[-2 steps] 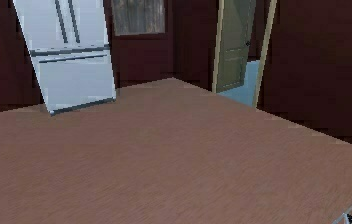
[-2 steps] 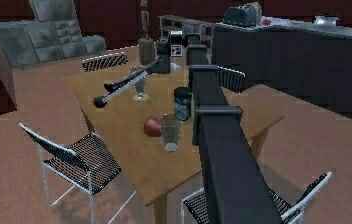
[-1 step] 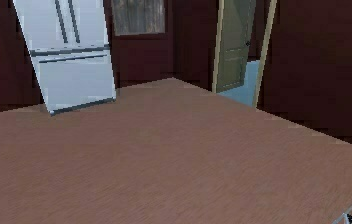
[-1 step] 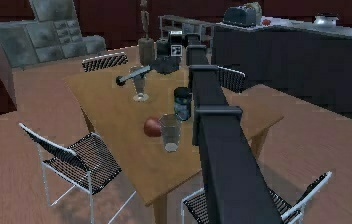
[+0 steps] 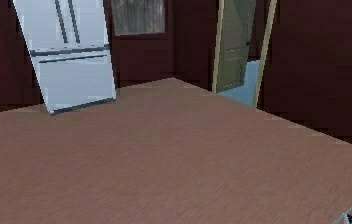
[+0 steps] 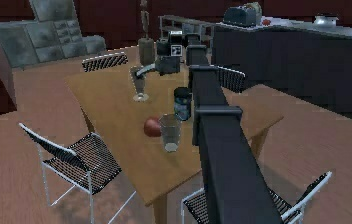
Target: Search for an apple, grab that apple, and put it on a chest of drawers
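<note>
Room: dark red walls (image 5: 314, 60), brown plank floor (image 5: 184, 150), matt and evenly grained.
Refrigerator (image 5: 74, 55): white, smooth, double upper doors over drawers, against the far wall in the forward view; a cream-framed doorway (image 5: 234, 45) is to its right.
Table (image 6: 104, 100): rectangular, warm brown wood, flat top, in the arm side view.
Counter (image 6: 304, 55): long, dark, beyond the table.
Chairs (image 6: 69, 160): white tube frames, dark mesh seats and backs, set around the table.
Arm (image 6: 219, 130): dark square bar reaching over the table.
Gripper (image 6: 141, 85): dark, thin fingers pointing left over the far tabletop; whether it holds anything cannot be told.
Dark cup (image 6: 183, 103): cylindrical, beside the arm.
Glass (image 6: 171, 135): clear tumbler.
Apple (image 6: 152, 126): small, round, red, on the table just beside the glass, apart from the gripper.
</note>
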Controlling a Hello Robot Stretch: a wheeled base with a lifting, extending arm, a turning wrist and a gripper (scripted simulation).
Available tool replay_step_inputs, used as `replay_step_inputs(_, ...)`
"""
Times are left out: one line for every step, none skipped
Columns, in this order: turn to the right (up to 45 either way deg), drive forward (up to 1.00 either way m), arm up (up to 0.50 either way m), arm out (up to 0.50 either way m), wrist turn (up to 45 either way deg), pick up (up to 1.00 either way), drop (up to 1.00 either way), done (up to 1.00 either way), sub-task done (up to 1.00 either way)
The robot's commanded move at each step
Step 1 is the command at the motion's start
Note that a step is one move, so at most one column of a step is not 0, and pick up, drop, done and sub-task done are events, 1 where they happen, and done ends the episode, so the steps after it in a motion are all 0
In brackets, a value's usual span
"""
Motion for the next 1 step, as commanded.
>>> replay_step_inputs(0.0,0.0,-0.28,0.0,0.0,0.0,0.0,0.0,0.0)
